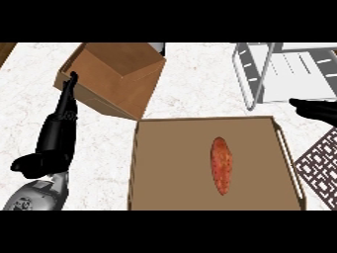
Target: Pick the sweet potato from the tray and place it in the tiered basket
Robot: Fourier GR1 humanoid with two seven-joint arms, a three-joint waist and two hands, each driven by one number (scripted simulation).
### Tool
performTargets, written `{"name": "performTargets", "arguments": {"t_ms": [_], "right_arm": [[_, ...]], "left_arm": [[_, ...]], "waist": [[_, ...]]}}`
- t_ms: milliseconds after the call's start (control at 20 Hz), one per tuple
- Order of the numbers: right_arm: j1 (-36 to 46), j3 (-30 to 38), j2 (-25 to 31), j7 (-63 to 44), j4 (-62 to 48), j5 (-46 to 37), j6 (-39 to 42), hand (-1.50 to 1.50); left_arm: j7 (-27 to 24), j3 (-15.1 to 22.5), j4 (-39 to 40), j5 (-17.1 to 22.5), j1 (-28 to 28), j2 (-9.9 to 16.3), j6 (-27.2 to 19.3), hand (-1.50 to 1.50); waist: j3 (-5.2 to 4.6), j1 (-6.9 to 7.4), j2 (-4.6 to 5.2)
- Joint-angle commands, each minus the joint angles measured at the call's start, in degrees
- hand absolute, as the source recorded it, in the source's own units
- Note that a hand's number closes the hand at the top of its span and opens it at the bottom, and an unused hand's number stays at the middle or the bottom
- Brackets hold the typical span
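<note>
One sweet potato (221, 165) lies lengthwise on the floor of the brown tray (171, 168), slightly right of its centre, and I see nothing touching it. I note the white tiered basket (295, 74) at the upper right of the marble counter (192, 89), apart from the tray's far right corner. My right hand (324, 112) enters from the right edge between basket and tray, fingers extended and grasping nothing. My left hand (58, 133) rests left of the tray, fingers straight and pointing away, released, its fingertips close beside a brown cardboard box (112, 79). A dark patterned mat (328, 168) lies right of the tray.
</note>
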State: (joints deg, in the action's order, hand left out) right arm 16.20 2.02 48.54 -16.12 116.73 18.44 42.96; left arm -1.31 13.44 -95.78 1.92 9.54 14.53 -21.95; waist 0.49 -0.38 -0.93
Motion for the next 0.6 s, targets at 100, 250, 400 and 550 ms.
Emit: {"name": "performTargets", "arguments": {"t_ms": [100, 250, 400, 550], "right_arm": [[2.4, -5.5, -1.7, -8.3, 6.4, -0.9, -3.0, -1.5], [2.4, -5.7, 0.1, -10.4, 5.4, 0.0, -0.7, -1.5], [2.3, -9.6, -0.5, -13.2, 6.0, -3.0, -0.3, -1.5], [2.6, -11.5, -1.1, -14.9, 6.1, -3.8, 0.3, -1.5]], "left_arm": [[2.0, 1.8, 7.3, -0.3, -1.2, -2.3, 0.8, 0.0], [3.2, 1.1, 5.0, 0.1, -1.9, -1.1, 1.8, 0.0], [3.6, 1.4, 5.7, -0.2, -0.8, -2.7, 1.1, 0.0], [1.1, 0.3, 8.4, -0.5, 0.1, -2.6, 1.7, 0.0]], "waist": [[-0.59, -0.03, 1.0], [-0.55, 0.26, 0.93], [-0.55, 0.17, 0.99], [-0.56, 0.02, 1.13]]}}
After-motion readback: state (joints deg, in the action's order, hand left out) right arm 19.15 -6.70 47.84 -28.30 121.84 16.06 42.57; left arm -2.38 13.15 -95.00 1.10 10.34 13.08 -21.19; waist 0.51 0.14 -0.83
